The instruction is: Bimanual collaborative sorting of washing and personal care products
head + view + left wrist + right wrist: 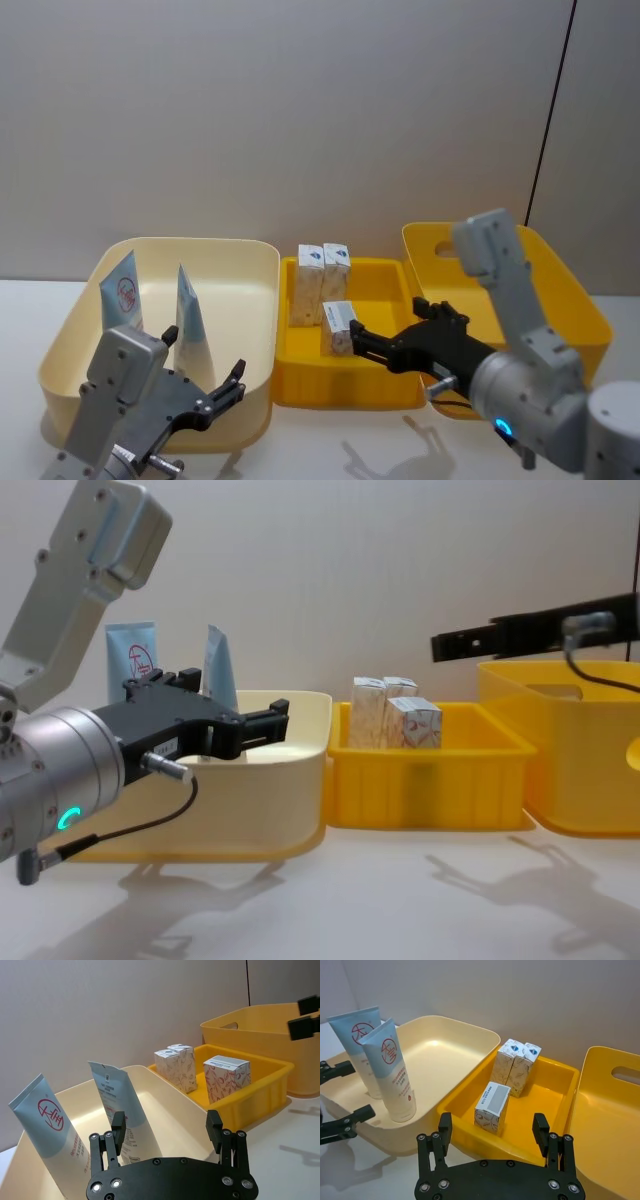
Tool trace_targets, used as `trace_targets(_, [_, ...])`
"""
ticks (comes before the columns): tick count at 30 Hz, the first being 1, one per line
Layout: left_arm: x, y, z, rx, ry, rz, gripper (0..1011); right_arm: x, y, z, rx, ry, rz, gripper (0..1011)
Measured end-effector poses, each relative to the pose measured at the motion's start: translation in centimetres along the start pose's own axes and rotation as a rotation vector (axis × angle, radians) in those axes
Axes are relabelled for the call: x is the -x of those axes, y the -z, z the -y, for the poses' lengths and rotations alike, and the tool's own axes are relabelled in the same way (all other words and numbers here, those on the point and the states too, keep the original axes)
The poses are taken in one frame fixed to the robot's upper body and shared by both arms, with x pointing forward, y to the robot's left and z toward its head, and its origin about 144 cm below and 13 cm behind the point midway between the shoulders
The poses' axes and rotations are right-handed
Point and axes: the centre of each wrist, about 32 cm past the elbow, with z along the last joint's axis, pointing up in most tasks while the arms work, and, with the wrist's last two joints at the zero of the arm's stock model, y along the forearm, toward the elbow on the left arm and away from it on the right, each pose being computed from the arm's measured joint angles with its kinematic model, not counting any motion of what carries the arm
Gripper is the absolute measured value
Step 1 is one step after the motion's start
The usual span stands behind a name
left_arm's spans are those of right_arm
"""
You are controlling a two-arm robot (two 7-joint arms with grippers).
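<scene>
Two pale-blue and white tubes with a red round logo (124,290) (190,322) stand upright in the cream tub (245,262); they also show in the right wrist view (357,1040) (390,1067). Three whitish marbled cartons stand in the yellow tray (380,385): two at its back (311,283) (336,268) and one nearer the front (339,328). My left gripper (232,385) is open at the cream tub's near side, short of the tubes. My right gripper (362,345) is open beside the front carton (492,1106), holding nothing.
A large, deep yellow tub (560,270) with a handle slot stands to the right of the tray. The three containers sit side by side near the grey back wall. The white tabletop (400,900) lies bare in front of them.
</scene>
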Motion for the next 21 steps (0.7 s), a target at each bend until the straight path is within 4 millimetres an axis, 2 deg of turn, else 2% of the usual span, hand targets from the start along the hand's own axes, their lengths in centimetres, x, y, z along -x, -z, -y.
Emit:
trace_targets(11, [0.0, 0.0, 0.0, 0.000, 0.000, 0.000, 1002, 0.7, -2.4, -3.2, 0.101, 0.022, 0.006, 1001])
trace_targets(21, [0.0, 0.0, 0.0, 0.000, 0.000, 0.000, 1002, 1.2, -2.9, -5.6, 0.176, 0.044, -0.023, 1001])
